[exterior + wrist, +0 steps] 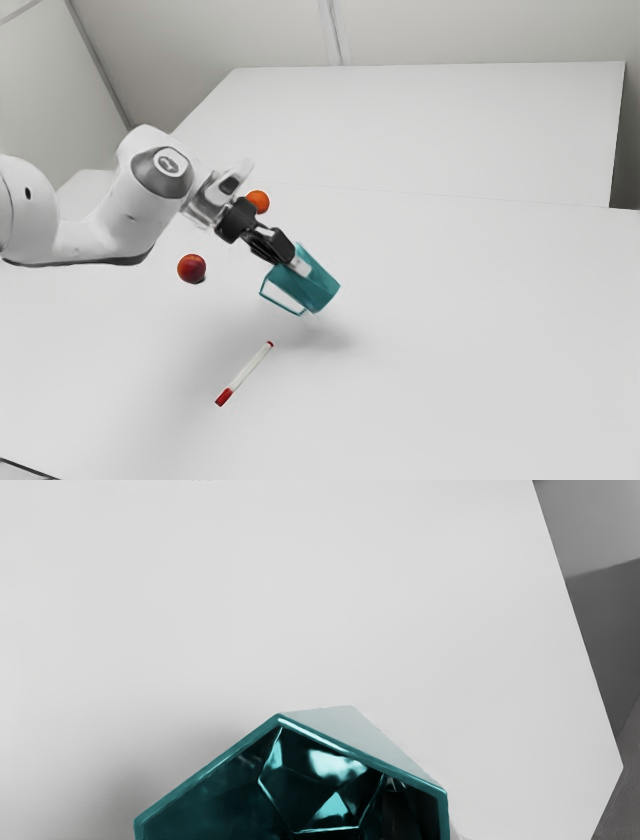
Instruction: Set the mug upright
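While the red ball (192,268) sits leftmost of the loose things in the exterior view, well apart from the work, it seems unlikely to cause trouble unless something knocks it and sets it rolling. Next comes the marker (250,367), lying on the desk (450,330) near the low side of the mug; should the base come down on it, the mug would rock or tip. The orange ball (257,201) lies beside the arm, and a wide swing of the wrist could nudge it.

Farther right, the fingers (272,246) are gripping the wall of the mug (317,286), one of them reaching inside the mouth. The mug is tilted over the desk, mouth toward the hand, handle (282,304) toward the exterior view's left — not upright as it hangs. Its lower edge is clear of the desk.

The likeliest fault is letting go at this slant: the mug would drop onto an edge and roll to its side. Pinched by one wall, it could also pivot — or slip — if the base or handle meets the desk crookedly.
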Controlling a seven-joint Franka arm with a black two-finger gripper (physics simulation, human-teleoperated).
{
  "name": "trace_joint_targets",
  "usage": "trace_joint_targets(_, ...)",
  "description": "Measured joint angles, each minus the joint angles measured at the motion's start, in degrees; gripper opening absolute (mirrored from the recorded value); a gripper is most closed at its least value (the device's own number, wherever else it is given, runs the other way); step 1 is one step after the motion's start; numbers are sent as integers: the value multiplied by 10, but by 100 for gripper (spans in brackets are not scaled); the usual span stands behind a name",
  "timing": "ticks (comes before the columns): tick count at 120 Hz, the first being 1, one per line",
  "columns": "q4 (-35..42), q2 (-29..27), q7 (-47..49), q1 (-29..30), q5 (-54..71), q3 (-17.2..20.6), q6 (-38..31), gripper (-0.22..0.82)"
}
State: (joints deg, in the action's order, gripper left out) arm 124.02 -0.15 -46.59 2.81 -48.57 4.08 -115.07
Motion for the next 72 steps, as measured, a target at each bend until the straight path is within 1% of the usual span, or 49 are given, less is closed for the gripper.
trace_joint_targets(9,-61,41,33,4,107,8,-11,-18)
trace_joint_targets(15,-91,59,59,-2,179,12,-19,-18)
trace_joint_targets(23,-112,76,97,-26,265,15,-36,-18)
trace_joint_targets(33,-119,97,149,-46,347,17,-65,-18)
trace_joint_targets(50,-117,119,236,-59,422,17,-110,-18)
trace_joint_targets(72,-110,135,333,-62,454,13,-146,-18)
